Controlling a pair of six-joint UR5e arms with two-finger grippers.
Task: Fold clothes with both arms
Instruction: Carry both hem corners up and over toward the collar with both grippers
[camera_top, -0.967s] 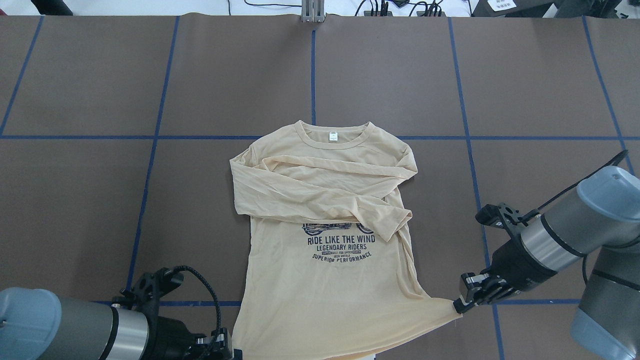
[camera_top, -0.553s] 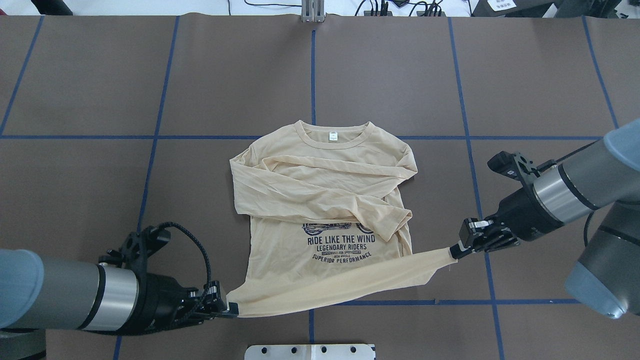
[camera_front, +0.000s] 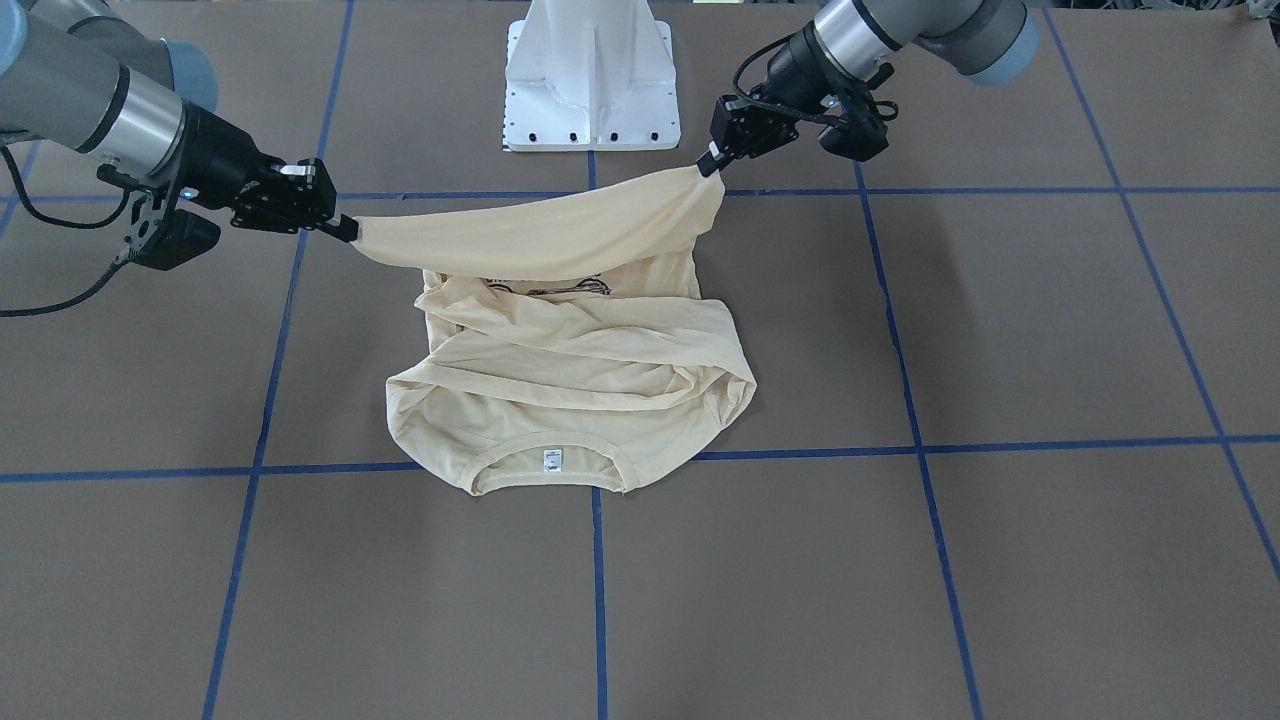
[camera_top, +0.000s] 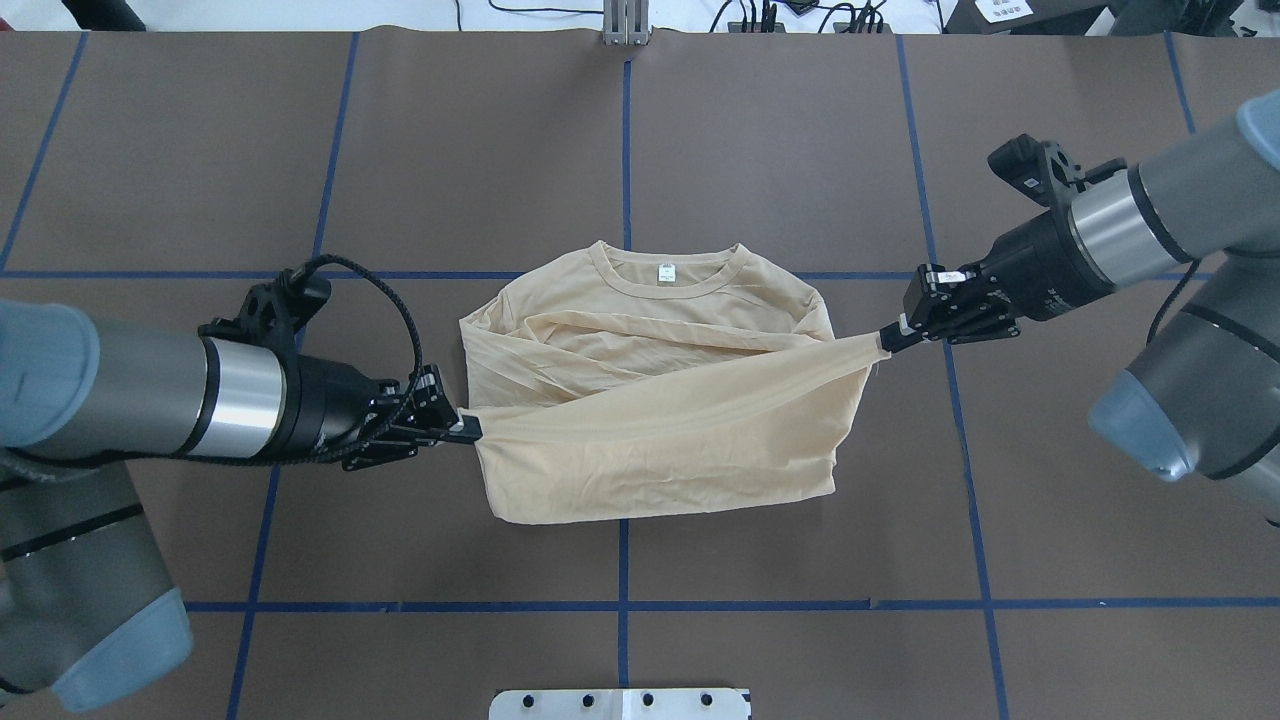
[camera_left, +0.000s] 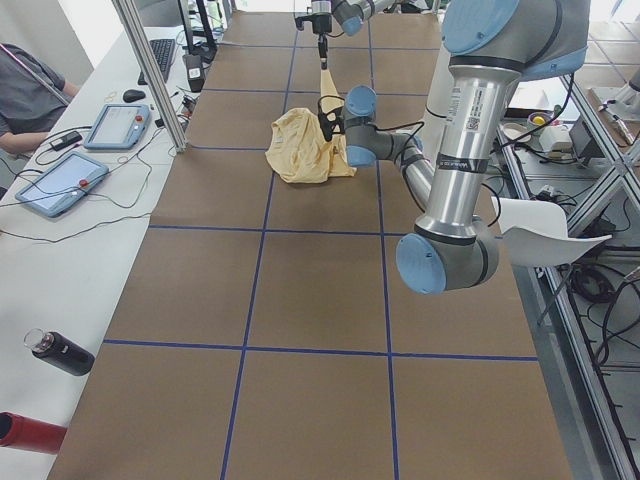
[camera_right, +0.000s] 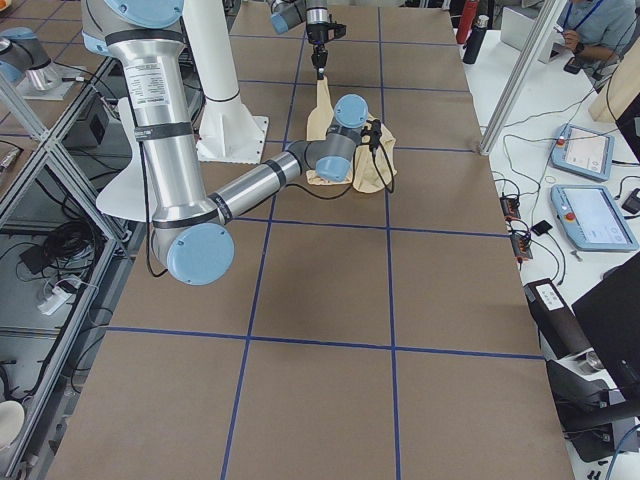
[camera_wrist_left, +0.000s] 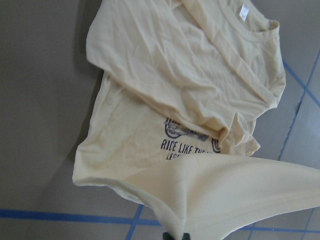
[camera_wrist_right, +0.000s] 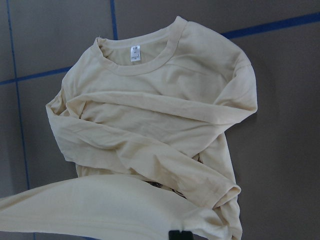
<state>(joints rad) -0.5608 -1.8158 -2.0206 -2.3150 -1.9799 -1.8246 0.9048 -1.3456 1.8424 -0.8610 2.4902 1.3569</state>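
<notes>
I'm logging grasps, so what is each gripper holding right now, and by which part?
Both hold the T-shirt by its bottom hem: the left gripper pinches one hem corner, the right gripper the other.

A brown table (camera_top: 780, 150) gridded with blue tape lines (camera_top: 624, 130); alongside, a white bench (camera_left: 60, 270) carries what look like two tablets (camera_left: 52, 183) and a dark bottle (camera_left: 60, 352).

Inventory: one cream long-sleeved T-shirt (camera_top: 660, 450) with navy print. Two grey-and-silver jointed robot arms: left arm (camera_top: 130, 390), right arm (camera_top: 1190, 200). Two black two-finger grippers: left gripper (camera_top: 470, 430), right gripper (camera_top: 886, 342). One white metal pedestal base (camera_front: 590, 70). One brown counter (camera_top: 800, 150). Two blue-edged touchscreen pendants: near pendant (camera_left: 60, 185), far pendant (camera_left: 118, 125). Two bottles: black bottle (camera_left: 60, 352), red bottle (camera_left: 20, 430).
</notes>
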